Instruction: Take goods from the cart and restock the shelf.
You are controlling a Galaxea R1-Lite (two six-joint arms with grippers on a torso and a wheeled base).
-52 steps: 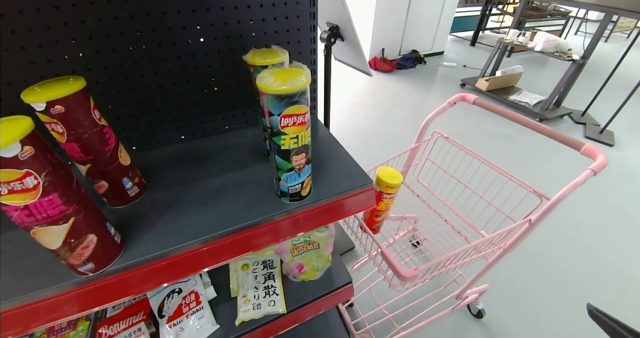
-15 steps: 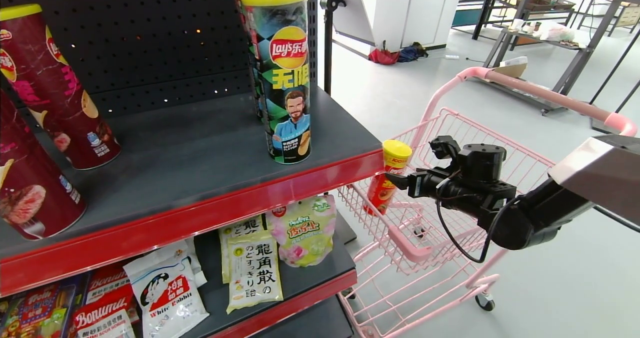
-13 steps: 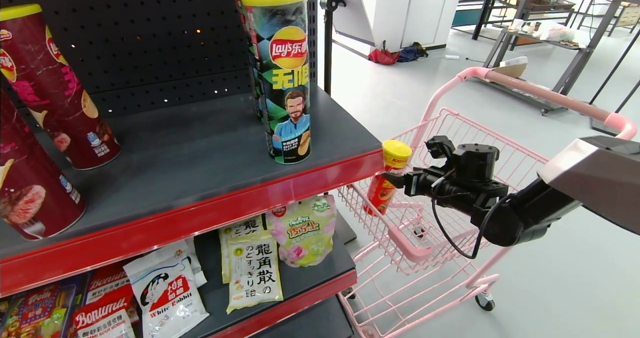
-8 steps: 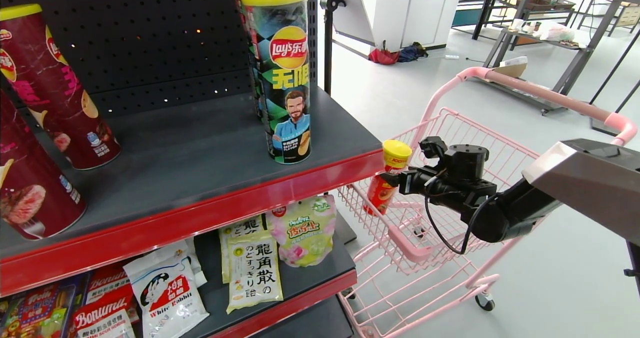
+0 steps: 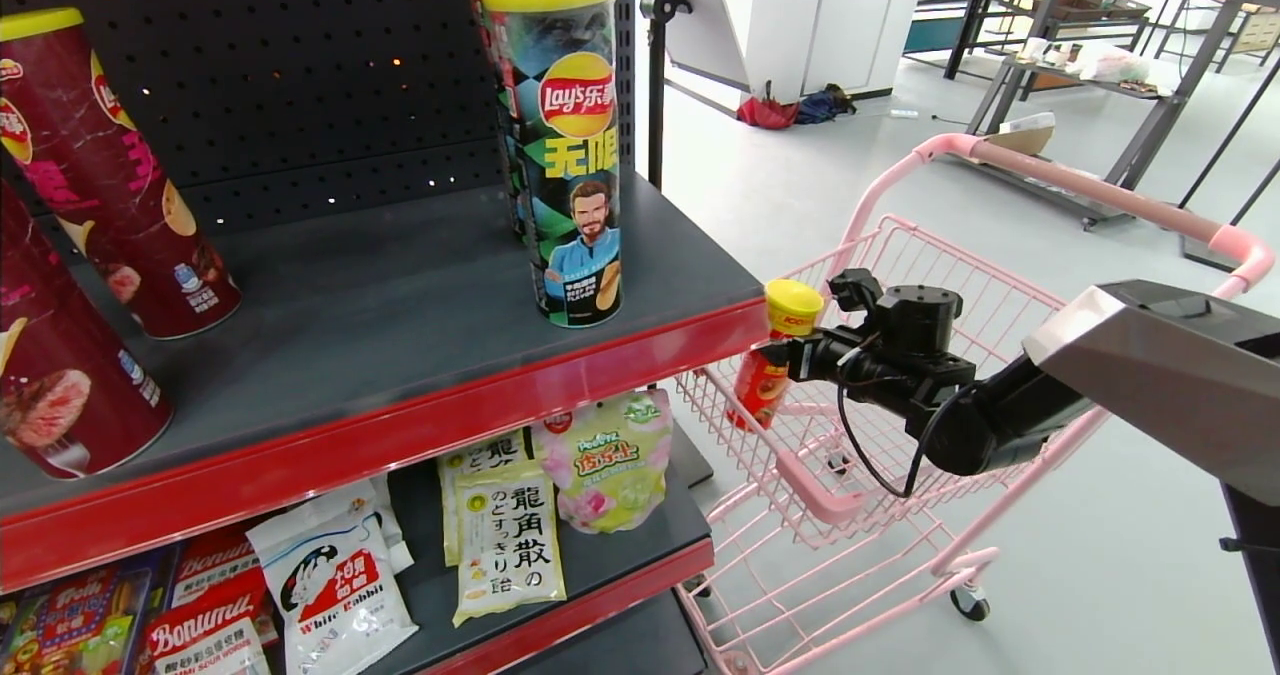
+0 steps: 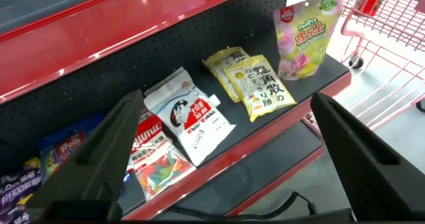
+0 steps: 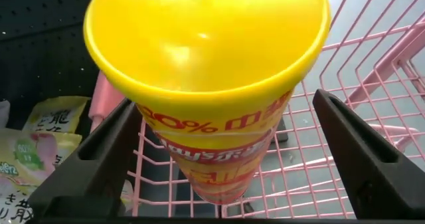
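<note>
A small red chip can with a yellow lid (image 5: 762, 387) stands tilted in the near corner of the pink cart (image 5: 1040, 187), beside the shelf's end. My right gripper (image 5: 786, 352) is at the can's upper part, just under the lid. In the right wrist view the can (image 7: 212, 151) sits between the two spread fingers (image 7: 99, 161) of this open gripper (image 7: 222, 121); whether they touch it I cannot tell. My left gripper (image 6: 226, 101) hangs open and holds nothing, in front of the lower shelf with its snack bags (image 6: 189, 114).
The dark upper shelf (image 5: 400, 295) with a red front edge carries a tall green-and-black can (image 5: 575, 155) near its right end and maroon cans (image 5: 110, 175) at the left, with bare board between. Snack bags (image 5: 510, 535) lie on the lower shelf.
My right arm has moved left along the cart's rim until its fingers flank the red can. The can and the shelf goods have kept their places. Since the oldest frame the camera has shifted.
</note>
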